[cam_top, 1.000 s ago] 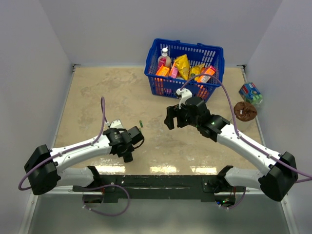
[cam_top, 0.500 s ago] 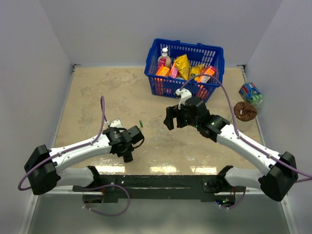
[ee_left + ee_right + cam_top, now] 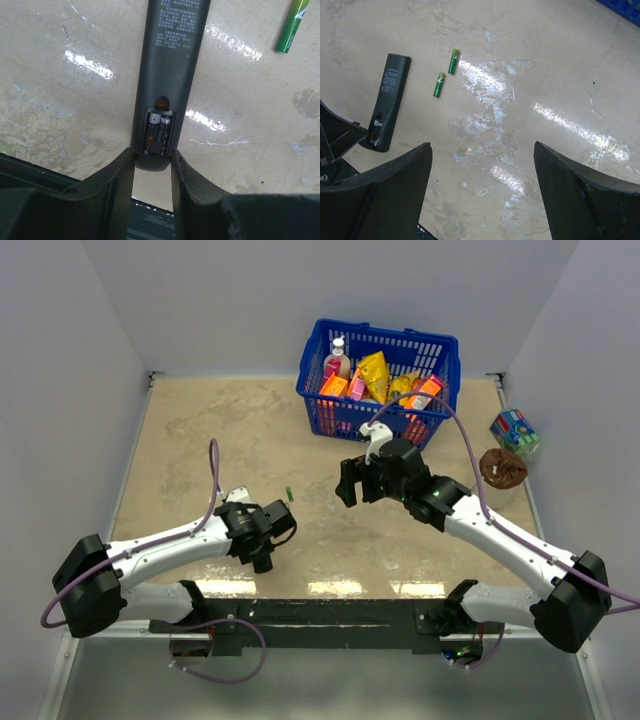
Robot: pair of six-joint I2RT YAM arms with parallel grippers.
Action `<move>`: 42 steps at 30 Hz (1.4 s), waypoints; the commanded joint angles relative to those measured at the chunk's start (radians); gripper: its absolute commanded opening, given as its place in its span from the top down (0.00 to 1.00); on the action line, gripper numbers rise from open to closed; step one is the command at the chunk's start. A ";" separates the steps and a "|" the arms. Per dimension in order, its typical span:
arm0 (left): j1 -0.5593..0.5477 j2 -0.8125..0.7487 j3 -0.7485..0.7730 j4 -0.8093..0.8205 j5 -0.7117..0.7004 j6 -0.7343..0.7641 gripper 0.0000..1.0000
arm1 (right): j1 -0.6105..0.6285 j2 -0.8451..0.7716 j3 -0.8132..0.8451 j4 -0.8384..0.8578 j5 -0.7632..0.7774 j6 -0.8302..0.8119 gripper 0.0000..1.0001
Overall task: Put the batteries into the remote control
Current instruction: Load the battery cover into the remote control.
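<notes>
The top edge of the left wrist view cuts off the remote and the tip of 1 green battery. The remote's open compartment shows 2 dark cells, their markings unreadable. From above, the left claw hides the remote; it clamps narrowly on the remote's near end. The right claw stands wide, holding nothing. 2 batteries lie on the tabletop near the remote, not touching it, well ahead of the right claw.
</notes>
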 commanded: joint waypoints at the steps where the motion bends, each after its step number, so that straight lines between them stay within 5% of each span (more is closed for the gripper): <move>1: -0.007 0.000 -0.011 0.021 -0.014 -0.022 1.00 | 0.004 -0.019 0.010 0.030 -0.001 -0.018 0.15; 42: -0.047 -0.025 -0.011 -0.015 -0.069 -0.137 1.00 | 0.006 -0.013 0.013 0.031 -0.006 -0.019 0.15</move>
